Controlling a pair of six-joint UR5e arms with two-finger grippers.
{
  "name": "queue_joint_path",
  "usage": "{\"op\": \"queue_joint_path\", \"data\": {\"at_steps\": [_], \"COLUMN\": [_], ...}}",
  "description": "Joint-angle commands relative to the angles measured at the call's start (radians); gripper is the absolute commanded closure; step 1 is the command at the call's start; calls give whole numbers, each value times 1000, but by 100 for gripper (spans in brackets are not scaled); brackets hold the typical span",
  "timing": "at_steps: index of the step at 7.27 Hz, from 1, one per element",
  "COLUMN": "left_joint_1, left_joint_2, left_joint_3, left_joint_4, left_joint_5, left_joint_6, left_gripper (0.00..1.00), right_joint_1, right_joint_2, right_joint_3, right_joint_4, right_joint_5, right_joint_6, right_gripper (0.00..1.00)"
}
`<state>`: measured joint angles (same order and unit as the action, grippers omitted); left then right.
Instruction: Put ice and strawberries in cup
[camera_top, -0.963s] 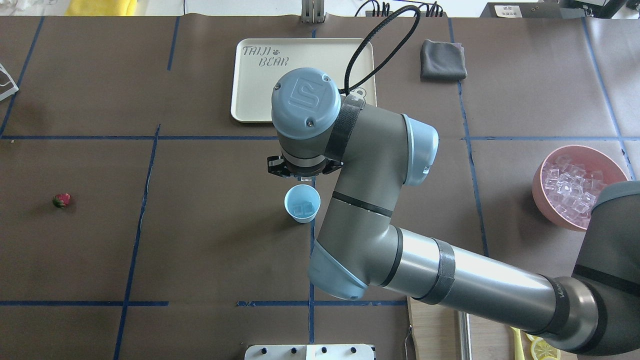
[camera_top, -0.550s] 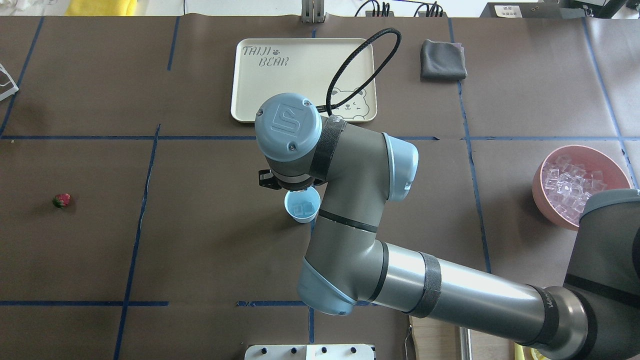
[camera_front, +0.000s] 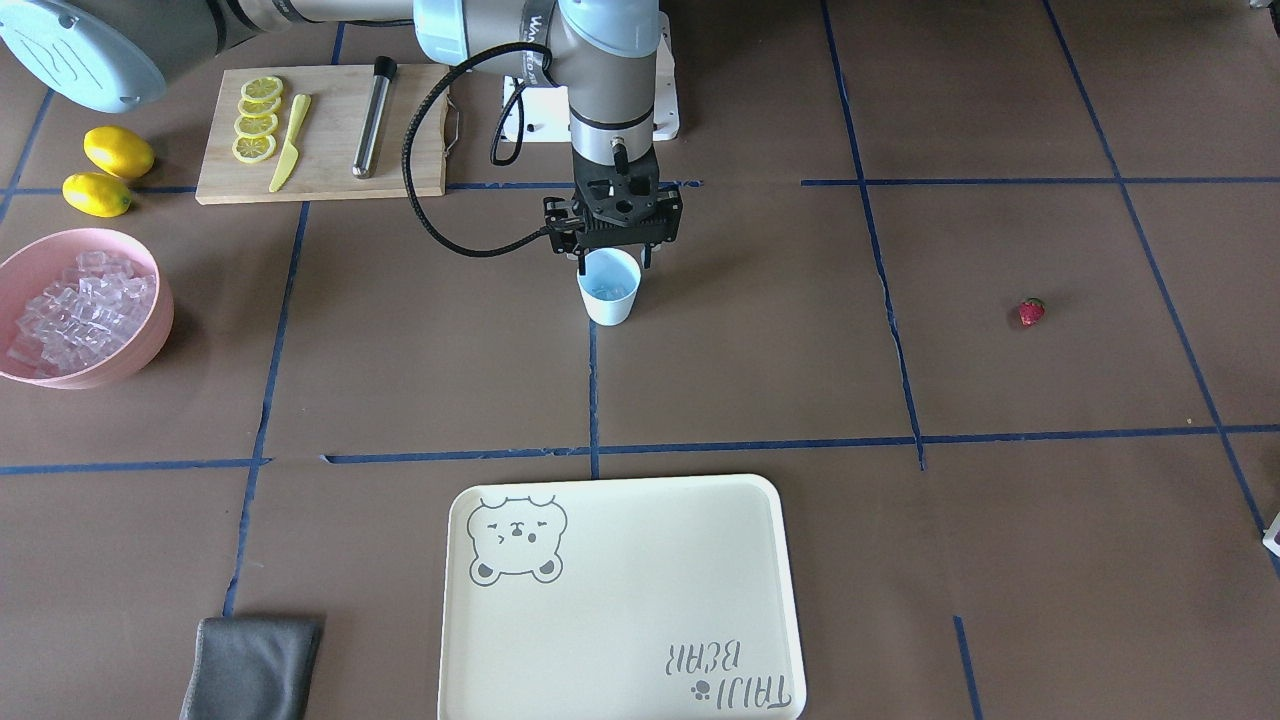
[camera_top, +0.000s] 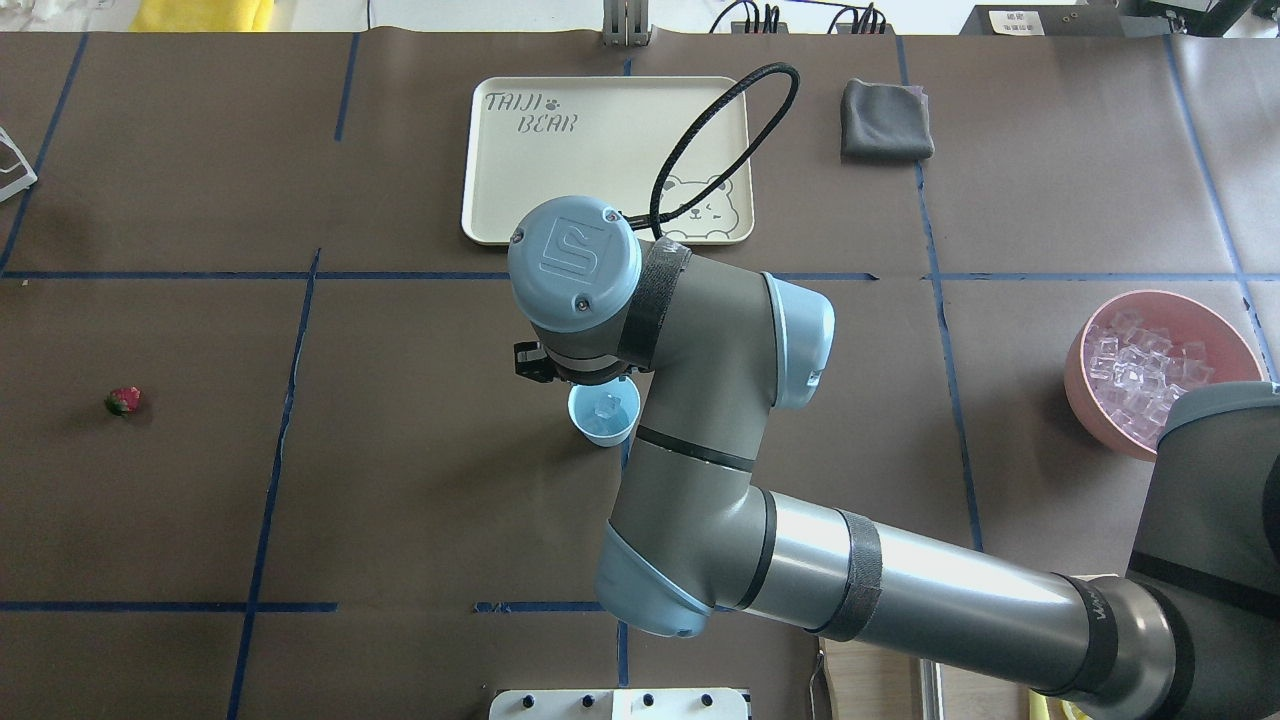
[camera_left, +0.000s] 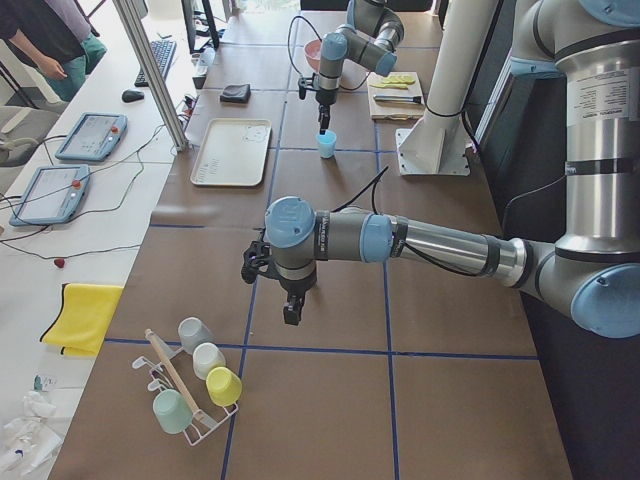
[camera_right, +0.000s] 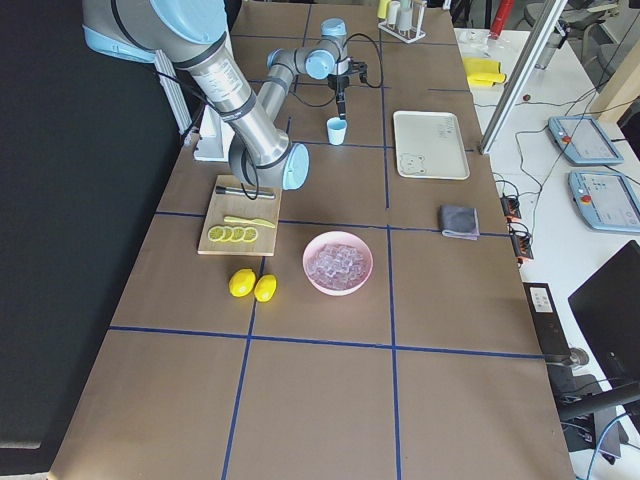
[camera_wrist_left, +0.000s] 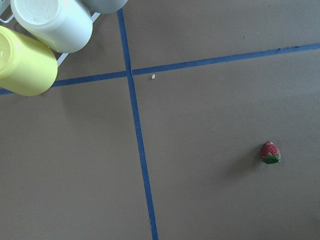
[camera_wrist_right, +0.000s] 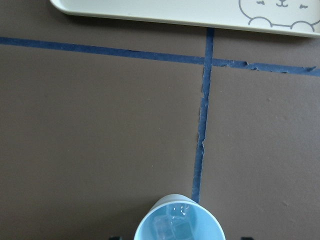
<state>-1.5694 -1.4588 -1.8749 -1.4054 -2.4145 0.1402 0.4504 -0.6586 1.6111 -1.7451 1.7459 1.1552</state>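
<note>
The pale-blue cup (camera_front: 609, 305) stands mid-table with a few clear ice cubes (camera_wrist_right: 173, 225) inside. My right gripper (camera_front: 614, 262) hangs open directly over the cup's rim (camera_top: 590, 432), one finger on each side, nothing between them. More ice (camera_front: 75, 310) fills the pink bowl (camera_front: 155, 335) on the robot's right. The red strawberry (camera_front: 1031, 312) lies alone on the mat on the robot's left, also in the left wrist view (camera_wrist_left: 270, 152). My left gripper (camera_left: 290, 312) hovers over that side of the table; I cannot tell whether it is open or shut.
A cream bear tray (camera_front: 620, 590) lies beyond the cup, a grey cloth (camera_front: 250, 665) beside it. A cutting board (camera_front: 400, 150) with lemon slices, a knife and a rod sits near the robot's base, two lemons (camera_front: 105, 170) next to it. A mug rack (camera_left: 195, 385) stands at the far left end.
The right arm moved only a little. The ice in the cup looks rearranged.
</note>
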Motion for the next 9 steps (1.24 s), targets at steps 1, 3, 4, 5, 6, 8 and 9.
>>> {"op": "queue_joint_path", "data": {"at_steps": [1, 3, 4, 5, 6, 8, 9], "left_joint_1": [0, 2, 2, 2, 5, 5, 5], "left_joint_2": [-3, -32, -46, -48, -72, -104, -119], "left_joint_3": [-3, -7, -9, -1, 20, 33, 22], "left_joint_4": [-1, -9, -38, -87, -102, -104, -95], "left_joint_5": [3, 2, 6, 11, 6, 0, 0], "left_joint_6": [6, -4, -1, -1, -5, -5, -10], "left_gripper": [0, 0, 0, 0, 0, 0, 0], "right_joint_1": [62, 233, 326, 405, 495, 707, 811], "right_joint_2": [1, -25, -65, -111, -180, -339, -431], "right_joint_3": [6, 6, 12, 19, 30, 50, 68], "right_joint_4": [-4, -5, -5, -5, -5, -5, -5], "right_joint_5": [21, 177, 261, 298, 354, 458, 525], "right_joint_6": [-32, -177, -292, -389, -531, -899, -1065], "right_gripper": [0, 0, 0, 0, 0, 0, 0]}}
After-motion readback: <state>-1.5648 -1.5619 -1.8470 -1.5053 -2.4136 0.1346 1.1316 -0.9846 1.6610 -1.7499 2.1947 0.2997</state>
